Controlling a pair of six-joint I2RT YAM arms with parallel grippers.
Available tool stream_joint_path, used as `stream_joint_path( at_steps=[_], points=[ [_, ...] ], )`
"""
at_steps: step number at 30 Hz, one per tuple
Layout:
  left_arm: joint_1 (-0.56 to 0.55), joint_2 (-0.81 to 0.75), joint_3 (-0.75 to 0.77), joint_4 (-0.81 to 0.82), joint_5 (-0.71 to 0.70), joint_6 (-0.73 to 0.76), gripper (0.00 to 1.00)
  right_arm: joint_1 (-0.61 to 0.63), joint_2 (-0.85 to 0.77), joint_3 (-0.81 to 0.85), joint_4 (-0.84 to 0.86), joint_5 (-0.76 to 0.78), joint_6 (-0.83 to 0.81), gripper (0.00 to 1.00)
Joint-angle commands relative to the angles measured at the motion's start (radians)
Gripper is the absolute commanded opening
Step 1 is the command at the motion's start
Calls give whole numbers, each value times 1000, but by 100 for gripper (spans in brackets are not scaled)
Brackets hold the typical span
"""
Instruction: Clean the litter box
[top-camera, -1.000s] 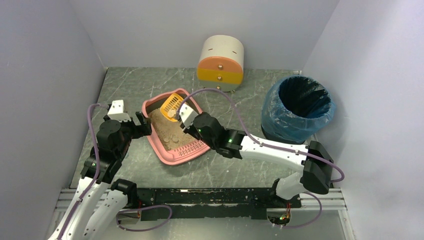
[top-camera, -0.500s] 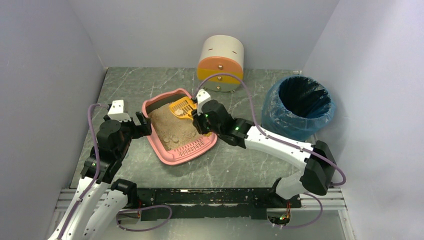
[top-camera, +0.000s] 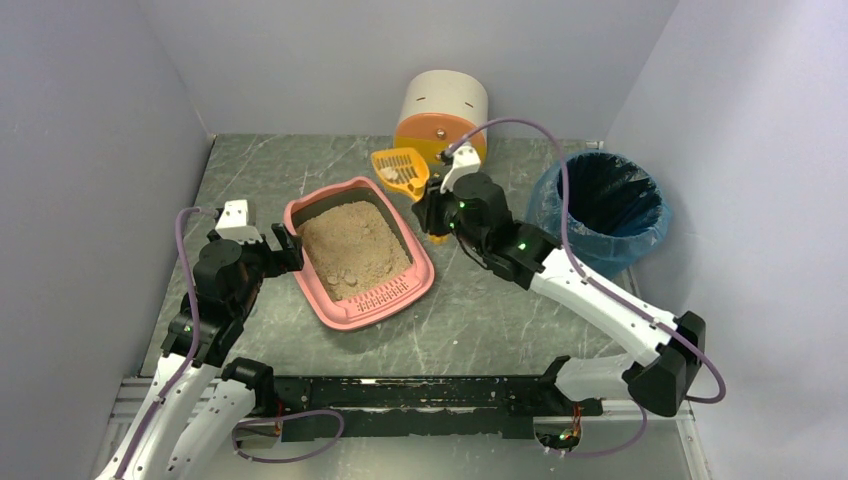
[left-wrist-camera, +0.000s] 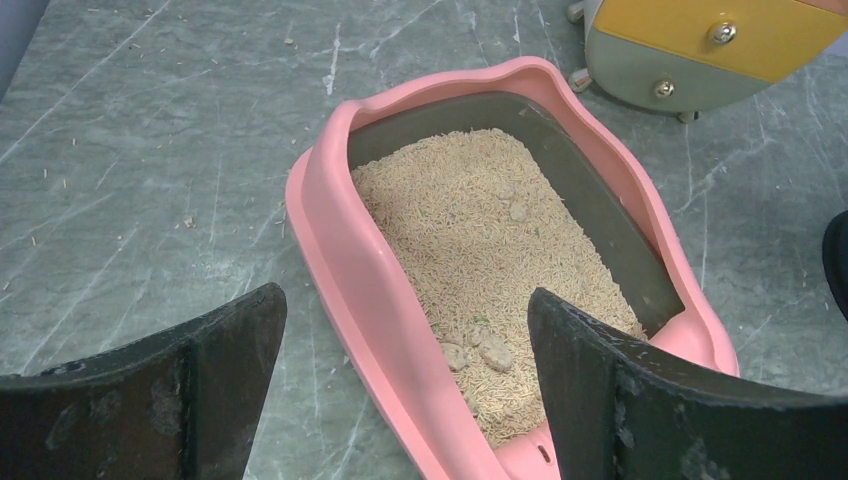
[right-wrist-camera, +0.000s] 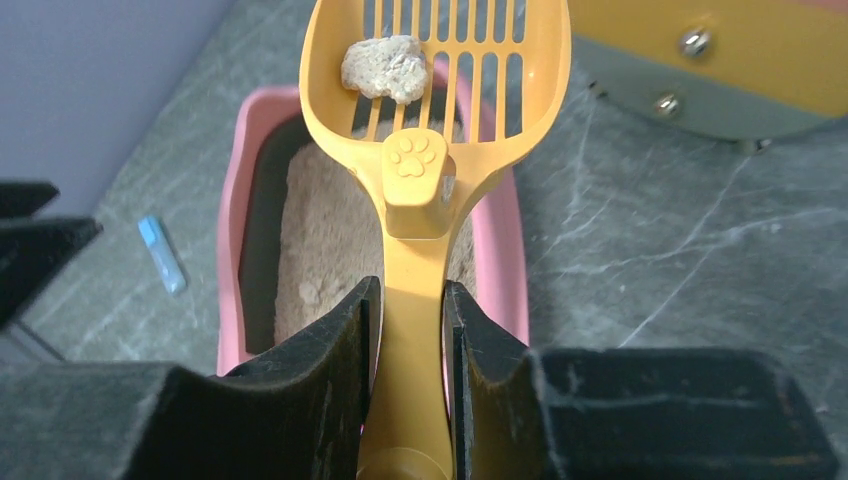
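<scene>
Orange scoop (top-camera: 400, 168), paw print on handle, being clenched by right gripper (right-wrist-camera: 408, 300), carrying clump (right-wrist-camera: 385, 68) near far edge of table (top-camera: 480, 330), before drawer unit (top-camera: 445, 110). Left gripper (left-wrist-camera: 405, 310) hanging released at left rim of litter box (left-wrist-camera: 335, 240), sitting left of table centre.

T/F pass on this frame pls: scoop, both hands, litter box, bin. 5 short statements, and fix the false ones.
1. The right hand is shut on the scoop handle. True.
2. The scoop is empty. False: one clump lies on its slots.
3. The left hand clamps the litter box rim. False: it is open and holds nothing; its spread fingers hang above the rim.
4. The scoop hangs over the bin. False: it is past the box's far end, in front of the drawer unit, with the bin off to the right.
5. More clumps lie in the litter box. True.
</scene>
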Motion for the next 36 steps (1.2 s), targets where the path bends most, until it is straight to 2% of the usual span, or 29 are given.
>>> stream_joint_path(
  at_steps=[1, 4, 11, 21, 27, 36],
  points=[
    [2, -6, 14, 2, 24, 9, 95, -29, -49, 79, -18, 121, 23, 0],
    [2, -6, 13, 3, 28, 10, 94, -46, -58, 117, -52, 212, 39, 0],
    [2, -6, 13, 4, 41, 14, 95, -97, -137, 123, -109, 288, 143, 0],
    [2, -12, 12, 6, 52, 11, 95, -146, -203, 185, -250, 489, 217, 0],
    [2, -10, 12, 8, 49, 13, 94, -176, -238, 181, -241, 465, 226, 0],
    [2, -28, 4, 11, 51, 11, 94, -253, -227, 237, -358, 504, 304, 0]
  ],
)
